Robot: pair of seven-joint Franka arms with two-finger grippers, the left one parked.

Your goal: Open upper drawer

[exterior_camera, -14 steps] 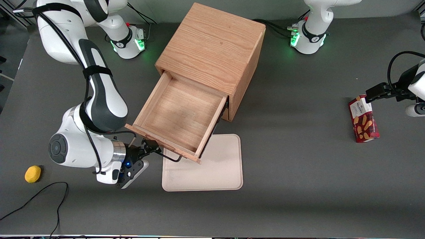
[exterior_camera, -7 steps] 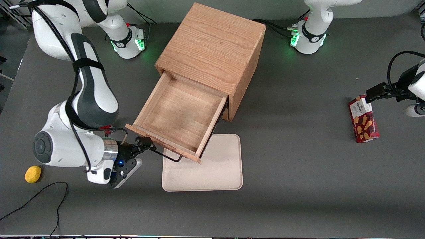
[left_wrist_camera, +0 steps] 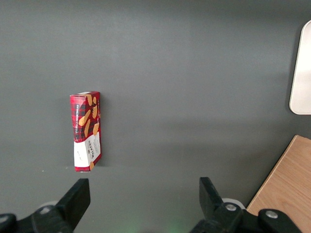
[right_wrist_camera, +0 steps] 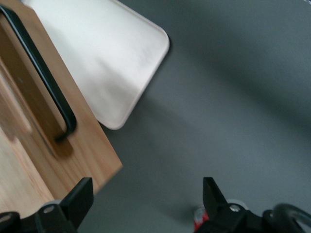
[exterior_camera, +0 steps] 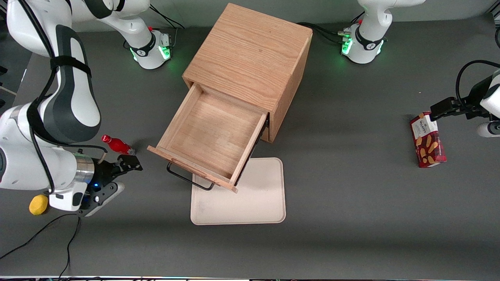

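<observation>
The upper drawer (exterior_camera: 211, 134) stands pulled far out of the oak cabinet (exterior_camera: 250, 54), its shallow wooden tray bare inside. Its black wire handle (exterior_camera: 188, 180) hangs free on the drawer front, with nothing holding it. My gripper (exterior_camera: 131, 163) is open and empty, high over the table, apart from the handle and toward the working arm's end of the table. In the right wrist view the gripper (right_wrist_camera: 146, 194) has dark fingers (right_wrist_camera: 80, 196) spread wide over grey table, with the handle (right_wrist_camera: 41, 77) and drawer front (right_wrist_camera: 92, 150) off to one side.
A cream tray (exterior_camera: 250, 199) lies on the table under the drawer's front corner, nearer the front camera. A small red bottle (exterior_camera: 116, 145) lies beside my gripper. A yellow object (exterior_camera: 38, 204) and a black cable (exterior_camera: 39, 233) lie by my wrist. A red cookie box (exterior_camera: 427, 139) lies toward the parked arm's end.
My gripper has let go of the handle and drawn away toward the working arm's end of the table. The red bottle has come into view. The drawer has stayed open.
</observation>
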